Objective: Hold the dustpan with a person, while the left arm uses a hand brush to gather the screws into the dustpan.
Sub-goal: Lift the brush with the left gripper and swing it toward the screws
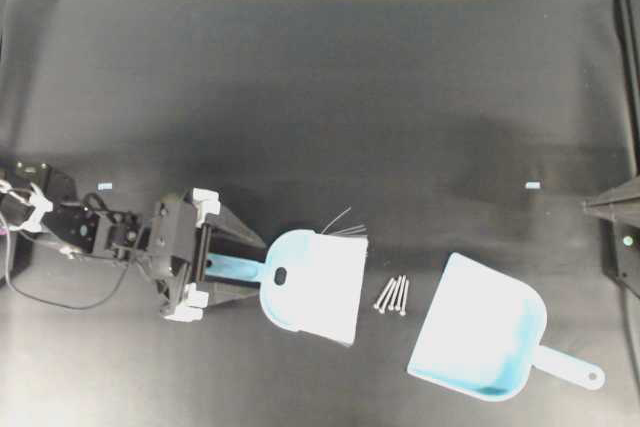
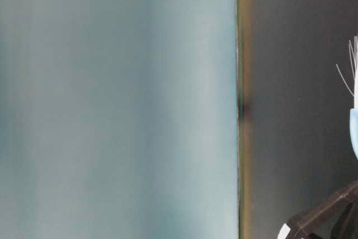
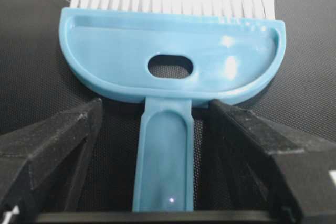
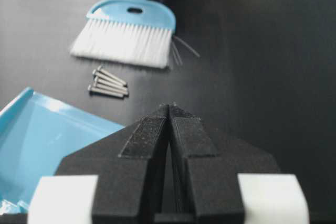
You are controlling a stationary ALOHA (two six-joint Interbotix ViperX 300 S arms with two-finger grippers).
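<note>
Left claw spread wide astride the hand brush handle without gripping, screws between bristles and dustpan, right claw clenched, empty

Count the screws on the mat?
4 screws, by the overhead view: side by side in one tight bunch on the mat between the brush bristles and the dustpan mouth. The right wrist view blurs them, so one could hide.
</note>
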